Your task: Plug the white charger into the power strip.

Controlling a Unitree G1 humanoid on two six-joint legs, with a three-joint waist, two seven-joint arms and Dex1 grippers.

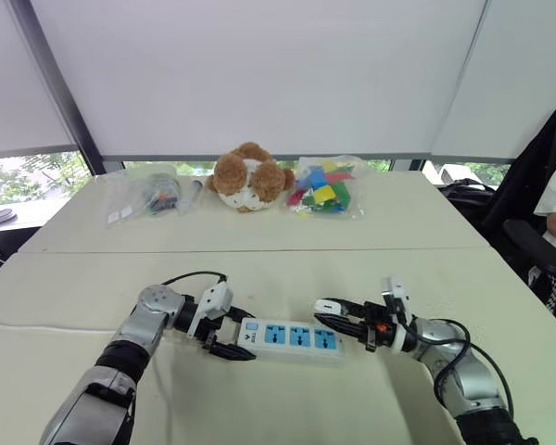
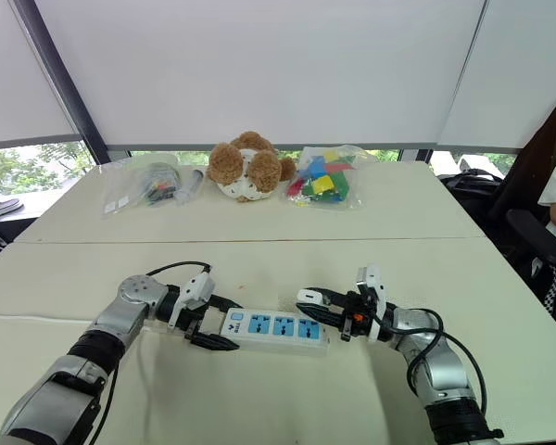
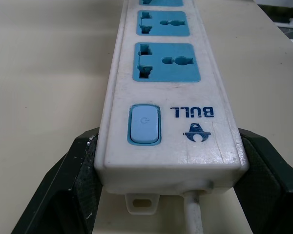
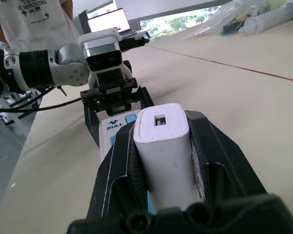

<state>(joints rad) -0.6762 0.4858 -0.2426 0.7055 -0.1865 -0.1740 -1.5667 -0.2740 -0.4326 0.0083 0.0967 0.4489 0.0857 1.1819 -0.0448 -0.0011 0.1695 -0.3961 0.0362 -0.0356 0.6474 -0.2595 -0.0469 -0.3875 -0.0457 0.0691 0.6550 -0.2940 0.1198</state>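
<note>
**Power Strip Clamped at Switch End, Charger Held Above Far End**

1. Worktop [image 1: 259, 389]: pale beige surface, two sections joined by a seam running 9 to 3 o'clock across the head views.

2. Power strip [image 1: 292, 338]: lies flat near the centre of the near worktop section, long axis running 9 to 3 o'clock. Three blue socket faces point upward. The blue switch [image 3: 144, 124] sits at the 9 o'clock end; the white cord [image 3: 194, 217] leaves that same end.

3. Left gripper [image 1: 230, 341]: enters from 9 o'clock. Its two black fingers [image 3: 63, 195] press on the long sides of the strip at the switch end, one on each side, pinching the strip.

4. Right gripper [image 1: 338, 315]: enters from 3 o'clock, pointing toward 9 o'clock. Its fingers are closed on the white charger [image 4: 161, 146], one on each broad side. The charger's end face with a small square port shows in the right wrist view. The charger hangs just above the 3 o'clock end of the strip; contact cannot be told.

5. Far worktop section, toward 12 o'clock: a brown and white plush toy [image 1: 250, 176], a clear bag of coloured blocks [image 1: 326, 188] at its 3 o'clock side, and a clear bag of small items [image 1: 148, 197] at its 9 o'clock side.
</note>
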